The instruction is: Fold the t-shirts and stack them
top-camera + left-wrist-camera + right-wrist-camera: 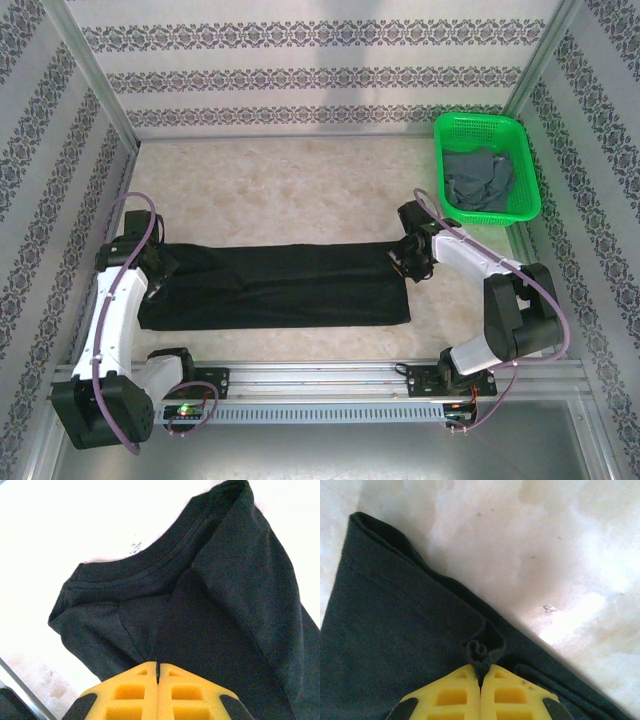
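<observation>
Black t-shirt (280, 285) stretched flat, ends pinched by left tool (157, 669), right tool (480, 672)

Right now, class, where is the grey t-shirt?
In the top view, the grey t-shirt lies in the green basket at the far right corner of the table, beyond the right hand gripping the black t-shirt.
</observation>
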`<state>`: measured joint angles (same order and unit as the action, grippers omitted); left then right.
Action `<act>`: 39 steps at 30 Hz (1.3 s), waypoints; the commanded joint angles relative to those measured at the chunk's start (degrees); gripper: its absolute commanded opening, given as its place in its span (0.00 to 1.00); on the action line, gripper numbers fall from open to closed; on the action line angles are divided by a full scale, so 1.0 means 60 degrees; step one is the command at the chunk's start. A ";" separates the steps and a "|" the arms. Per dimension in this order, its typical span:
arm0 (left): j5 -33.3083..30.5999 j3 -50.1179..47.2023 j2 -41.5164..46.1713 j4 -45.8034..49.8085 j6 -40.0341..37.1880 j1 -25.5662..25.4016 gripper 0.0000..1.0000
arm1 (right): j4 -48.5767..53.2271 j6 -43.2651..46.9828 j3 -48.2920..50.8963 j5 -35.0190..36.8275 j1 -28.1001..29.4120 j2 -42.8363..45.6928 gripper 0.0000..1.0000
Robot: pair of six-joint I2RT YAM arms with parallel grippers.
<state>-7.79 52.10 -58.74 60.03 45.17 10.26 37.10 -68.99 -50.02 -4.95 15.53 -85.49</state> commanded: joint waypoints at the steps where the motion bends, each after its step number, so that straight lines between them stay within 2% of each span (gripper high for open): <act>1: -0.0483 0.0069 0.0186 0.0511 0.0161 0.0091 0.00 | 0.0470 -0.0065 0.0204 0.0416 0.0147 0.0230 0.00; 7: -0.0312 -0.0653 0.0270 0.0200 0.0266 0.0091 0.00 | 0.0470 -0.0162 0.0377 0.0060 0.0186 -0.0085 0.00; 8: -0.0302 -0.0742 0.0301 0.0158 0.0292 0.0091 0.00 | 0.0520 -0.0173 0.0383 0.0101 0.0206 -0.0026 0.04; 11: -0.0116 -0.1037 0.0355 0.0032 0.0416 0.0092 0.00 | 0.0630 -0.0137 0.0468 0.0415 0.0204 0.0450 0.24; 13: -0.0001 -0.1219 0.0383 -0.0052 0.0499 0.0091 0.00 | 0.0615 -0.0082 0.0517 0.0543 0.0180 0.0754 0.29; 22: -0.0180 -0.1285 0.0160 -0.0363 0.0603 0.0091 0.00 | 0.0371 -0.0046 0.0118 0.0488 0.0349 0.0646 0.29; 27: -0.0283 -0.1253 0.0096 -0.0375 0.0633 0.0092 0.00 | 0.0691 -0.0047 -0.0271 0.0709 0.0493 0.0650 0.15; 32: -0.0197 -0.1287 0.0156 -0.0289 0.0714 0.0091 0.00 | 0.0578 -0.0291 -0.0002 0.0995 0.0612 0.1302 0.16; 39: -0.0194 -0.1129 0.0188 -0.0095 0.0975 0.0091 0.00 | 0.0463 -0.0266 -0.0122 0.0835 0.0636 0.0544 0.14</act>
<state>-7.97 44.51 -58.13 58.24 49.32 10.26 39.18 -70.15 -50.19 -1.28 18.65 -81.23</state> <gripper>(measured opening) 0.060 0.141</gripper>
